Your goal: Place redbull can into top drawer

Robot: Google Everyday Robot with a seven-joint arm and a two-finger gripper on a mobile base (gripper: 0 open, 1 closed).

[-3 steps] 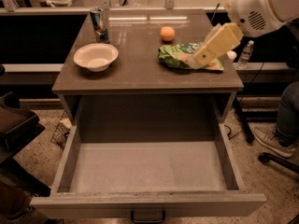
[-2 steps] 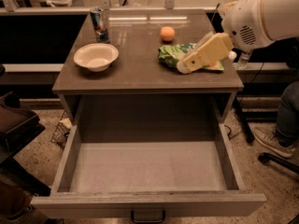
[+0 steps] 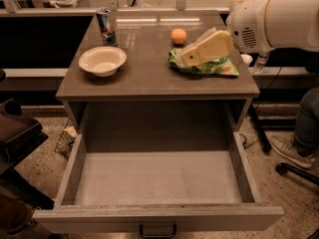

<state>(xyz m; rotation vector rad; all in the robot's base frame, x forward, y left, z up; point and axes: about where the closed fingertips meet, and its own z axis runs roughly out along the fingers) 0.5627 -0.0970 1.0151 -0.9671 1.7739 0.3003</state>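
The can (image 3: 105, 26) stood upright at the back left corner of the worktop (image 3: 144, 76), just behind a pale bowl (image 3: 102, 60) and not touching it. The drawer (image 3: 159, 180) below the worktop was pulled fully open toward the camera, its grey floor and walls showing, with a small dark handle (image 3: 157, 230) on the front panel. The gripper (image 3: 185, 58) hung over the right half of the worktop, well apart from the can, reaching in from the right on a white arm (image 3: 279, 19) and pointing left and slightly down. It sat above a green bag (image 3: 214, 68) that lay flat near the right edge; whether it touched the bag could not be told, and whether it was released or clenched could not be told either. It carried nothing that could be seen. A small orange (image 3: 178, 36) rested behind the bag, near the gripper's tip. A clear bottle (image 3: 259, 61) showed partly past the right edge of the worktop, under the arm. On the floor to the right were a person's leg and shoe (image 3: 291, 151).
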